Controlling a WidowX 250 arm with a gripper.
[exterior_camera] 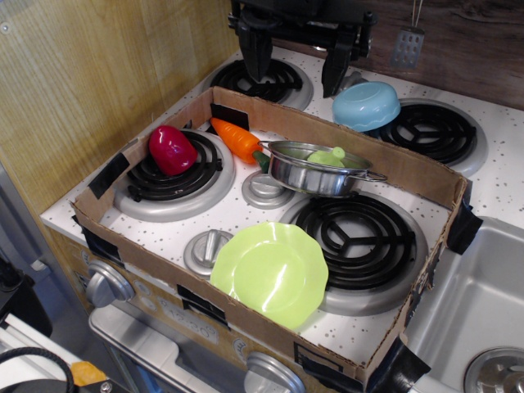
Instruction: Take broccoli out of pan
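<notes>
Broccoli (326,155) sits inside the steel pan (315,169), which rests in the cardboard tray (426,176) between the orange carrot (235,138) and the front right burner (356,232). High at the back, the gripper (296,70) hangs with its fingers spread wide and empty, well apart from the pan.

A shallow brown cardboard tray (409,168) patched with black tape covers the front of the white speckled toy stove (508,176). Inside it, a flat lime-green scalloped plate (270,273) lies near the front edge, a dark red plastic pepper (172,150) sits on the left burner, and an orange toy carrot (236,139) lies just behind. A light blue bowl (366,105) rests upside down toward the back edge, with a metal spatula (407,45) hanging on the wall.
</notes>
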